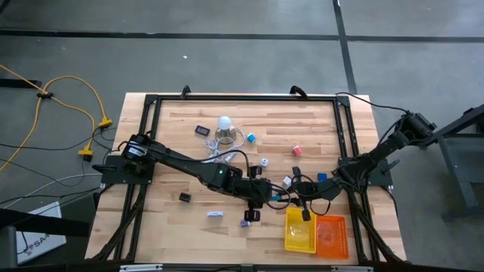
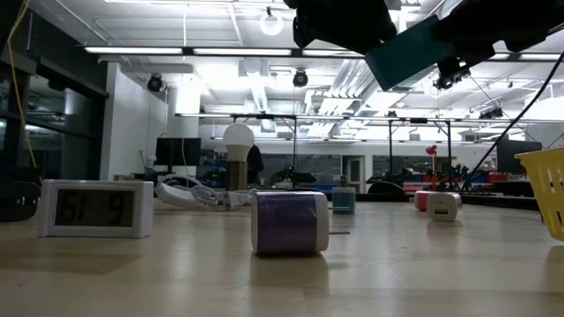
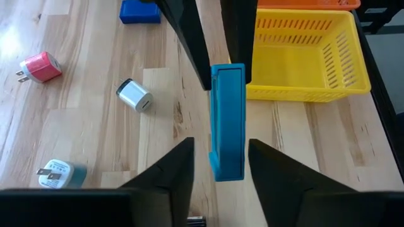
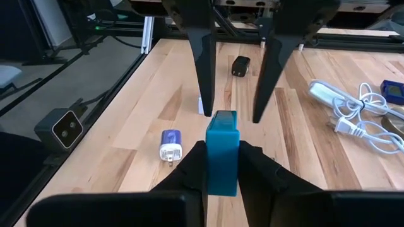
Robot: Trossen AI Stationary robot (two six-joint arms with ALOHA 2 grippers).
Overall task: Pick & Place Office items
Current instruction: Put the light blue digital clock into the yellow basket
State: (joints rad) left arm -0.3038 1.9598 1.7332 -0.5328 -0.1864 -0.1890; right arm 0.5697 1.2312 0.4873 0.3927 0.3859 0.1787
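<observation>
Two mesh trays, yellow [image 1: 299,231] and orange [image 1: 331,235], sit at the bench's [image 1: 181,166] near edge. Above bare wood beside them, right gripper [image 4: 222,165] fingers clamp one teal block [image 4: 222,150]; left gripper [image 3: 219,161] fingers flank it, parted.

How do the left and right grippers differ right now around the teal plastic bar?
The right gripper is shut on the teal plastic bar; the left gripper is open, fingers spread either side of it. The left arm stretches far across the table; the right arm reaches in less. Both meet at that bar, near the yellow mesh tray.
</observation>
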